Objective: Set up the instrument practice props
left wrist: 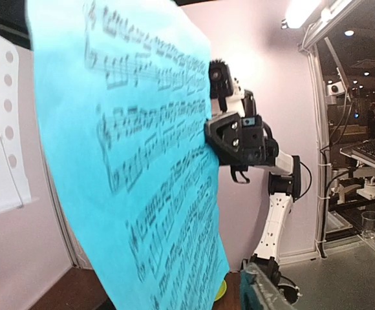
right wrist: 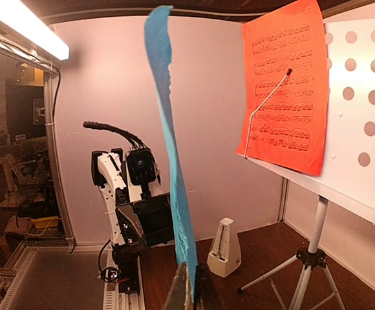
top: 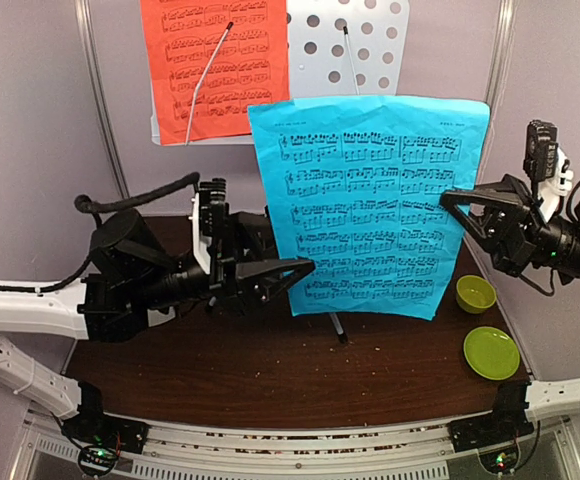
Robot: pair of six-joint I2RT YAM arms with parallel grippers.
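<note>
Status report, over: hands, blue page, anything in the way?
Right hand shut on blue page's right edge, page upright in air. Left hand at its lower left edge, grip unclear. Red page on stand; right half bare.

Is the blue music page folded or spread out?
Spread out. The blue page shows as one full sheet, every line of music visible; the right gripper pinches its right edge.

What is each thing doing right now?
Blue page: held upright in the air.
Right gripper: shut on blue page's edge.
Left gripper: at its other edge, grip unclear.
Stand desk: upright, half bare.
Red page: resting on stand desk.
Metronome: upright on table.
Bowl: upright, empty.
Plate: flat, empty.
</note>
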